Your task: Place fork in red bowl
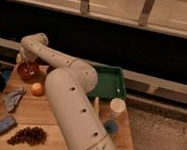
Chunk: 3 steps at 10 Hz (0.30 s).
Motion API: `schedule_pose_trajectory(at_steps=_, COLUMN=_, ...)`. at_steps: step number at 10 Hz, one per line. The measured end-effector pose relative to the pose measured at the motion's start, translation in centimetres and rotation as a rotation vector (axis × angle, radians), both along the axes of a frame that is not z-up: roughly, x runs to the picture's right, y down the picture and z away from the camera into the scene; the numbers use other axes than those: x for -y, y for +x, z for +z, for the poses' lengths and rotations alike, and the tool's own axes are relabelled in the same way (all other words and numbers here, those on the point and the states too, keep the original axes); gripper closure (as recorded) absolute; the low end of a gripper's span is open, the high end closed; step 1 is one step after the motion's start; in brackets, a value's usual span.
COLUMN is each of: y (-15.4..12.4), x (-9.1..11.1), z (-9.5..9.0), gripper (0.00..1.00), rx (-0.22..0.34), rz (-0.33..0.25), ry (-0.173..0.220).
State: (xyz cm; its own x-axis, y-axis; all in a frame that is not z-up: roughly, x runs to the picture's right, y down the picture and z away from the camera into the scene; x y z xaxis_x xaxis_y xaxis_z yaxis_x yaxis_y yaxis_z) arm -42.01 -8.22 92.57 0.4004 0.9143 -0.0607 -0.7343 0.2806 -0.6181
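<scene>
- The gripper (pixel 22 61) sits at the far left end of the white arm (pixel 70 94), at the 10 o'clock rim of the red bowl (pixel 28 71).
- Gripper state: cannot tell.
- The fork cannot be made out.
- The red bowl rests on the wooden table (pixel 35 113), at its far left corner.
- An orange fruit (pixel 37 88) lies at 5 o'clock of the bowl, near it.
- A grey cloth (pixel 13 98) lies at 6 o'clock.
- A green tray (pixel 109 82) lies at 3 o'clock, beyond the arm.
</scene>
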Motion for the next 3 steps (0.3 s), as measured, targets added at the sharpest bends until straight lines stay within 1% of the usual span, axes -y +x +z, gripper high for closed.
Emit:
schedule_pose_trajectory(at_steps=1, y=0.05, x=-0.2, z=0.0, gripper=0.37, rx=-0.001, rz=0.0, ry=-0.004)
schedule_pose_trajectory(at_steps=3, y=0.3, x=0.1, z=-0.42, gripper=0.37, rx=0.005, rz=0.003, ry=0.001)
